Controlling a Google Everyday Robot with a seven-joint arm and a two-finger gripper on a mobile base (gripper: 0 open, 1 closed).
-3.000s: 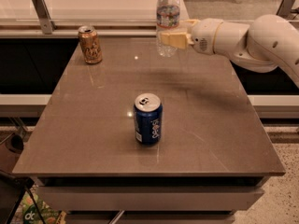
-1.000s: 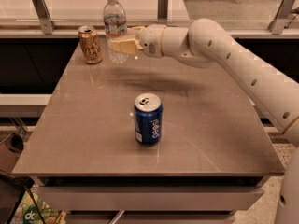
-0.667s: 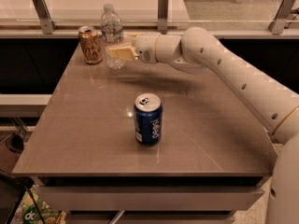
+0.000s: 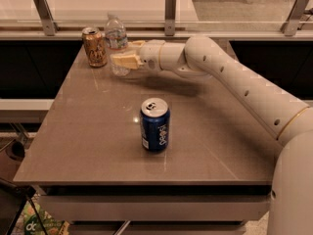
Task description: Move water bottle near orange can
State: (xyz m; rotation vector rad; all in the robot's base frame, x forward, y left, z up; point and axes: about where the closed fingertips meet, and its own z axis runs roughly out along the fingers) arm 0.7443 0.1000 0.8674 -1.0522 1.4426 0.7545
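Clear ribbed plastic marks the water bottle [image 4: 116, 35], with a white cap and a white-red-blue label band. It stands upright just beside the orange can [image 4: 94, 47] at the desk's [image 4: 93, 136] far left corner. The gripper [image 4: 120, 54], reaching in from the right edge, has its tan fingers [image 4: 126, 60] clamped across the bottle's lower body. Whether the base already rests on the desk is hard to tell. The step probably calls for lowering it straight down, then releasing gently and backing away rightwards, well apart from the blue can [image 4: 155, 125] mid-desk.

White arm [image 4: 234, 77] (gold ring [image 4: 289, 123]) ends in tan gripper [image 4: 122, 52].
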